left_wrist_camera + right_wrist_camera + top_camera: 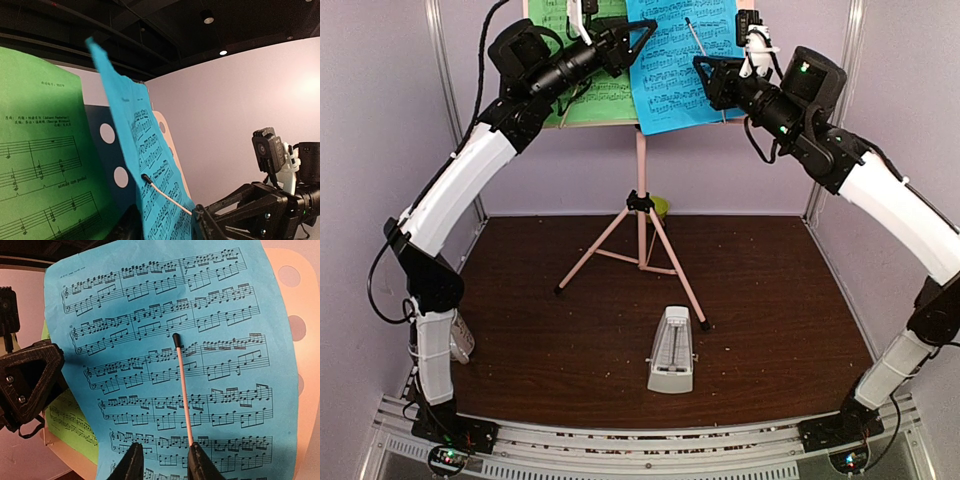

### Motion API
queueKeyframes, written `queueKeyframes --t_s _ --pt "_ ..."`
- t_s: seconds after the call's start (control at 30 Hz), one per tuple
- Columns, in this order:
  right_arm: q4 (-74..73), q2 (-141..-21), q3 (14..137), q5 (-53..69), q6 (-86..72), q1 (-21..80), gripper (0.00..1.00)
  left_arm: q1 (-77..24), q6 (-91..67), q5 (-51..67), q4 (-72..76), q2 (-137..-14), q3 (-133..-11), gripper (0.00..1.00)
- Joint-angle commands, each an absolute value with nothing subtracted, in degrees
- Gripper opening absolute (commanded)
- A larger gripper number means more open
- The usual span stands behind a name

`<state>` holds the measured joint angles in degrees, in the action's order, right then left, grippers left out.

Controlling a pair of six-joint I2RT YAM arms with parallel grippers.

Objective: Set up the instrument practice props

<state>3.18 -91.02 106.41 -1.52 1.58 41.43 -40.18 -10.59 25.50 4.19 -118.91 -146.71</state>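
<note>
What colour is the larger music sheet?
The larger sheet is blue with black notation; right wrist view shows it best.

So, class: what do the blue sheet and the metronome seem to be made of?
Blue sheet: probably thin matte paper; it bends and bears printed notes. Metronome: seemingly plastic, smooth white-grey body with a clear front cover.

We find bare tabletop (520, 330) to either side of the pink music stand (641, 170), whose three legs splay across the middle. The metronome (671, 352) stands just beside the near right foot and narrows the front lane. Up high, the left arm (460, 185) and right arm (890, 200) arch in, crowding the front of the green sheet (605, 100) and blue sheet (675, 60). A thin retaining wire (183, 390) lies across the blue sheet. A small green bowl (661, 206) sits behind the stand.
</note>
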Motion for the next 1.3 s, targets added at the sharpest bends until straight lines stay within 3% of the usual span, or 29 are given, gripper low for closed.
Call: queueKeyframes --t_s 0.0,0.33,0.5,0.8,1.03,1.27 --pt "3.7 -84.5 102.7 -1.9 2.1 40.9 0.33 -40.4 -9.6 23.7 4.5 -113.3 -142.5 0.37" --pt "-0.4 -74.7 91.8 1.4 -9.9 30.8 0.35 -40.4 -8.5 20.0 0.1 -106.9 -135.7 0.45" --pt "0.2 -74.6 90.5 10.2 -17.3 25.5 0.34 -40.4 -8.6 18.9 -2.1 -103.5 -132.6 0.49" --pt "0.8 -77.6 92.2 18.4 -24.4 25.1 0.29 -40.5 -9.3 16.2 -3.4 -95.9 -120.4 0.61" --pt "0.6 -78.6 91.4 17.6 -26.1 25.1 0.33 -41.6 -11.5 14.4 -2.5 -91.4 -111.5 0.65" --pt "1.6 -79.4 90.6 17.3 -27.6 25.1 0.30 -44.6 -15.2 11.6 -3.0 -91.3 -107.3 0.66"
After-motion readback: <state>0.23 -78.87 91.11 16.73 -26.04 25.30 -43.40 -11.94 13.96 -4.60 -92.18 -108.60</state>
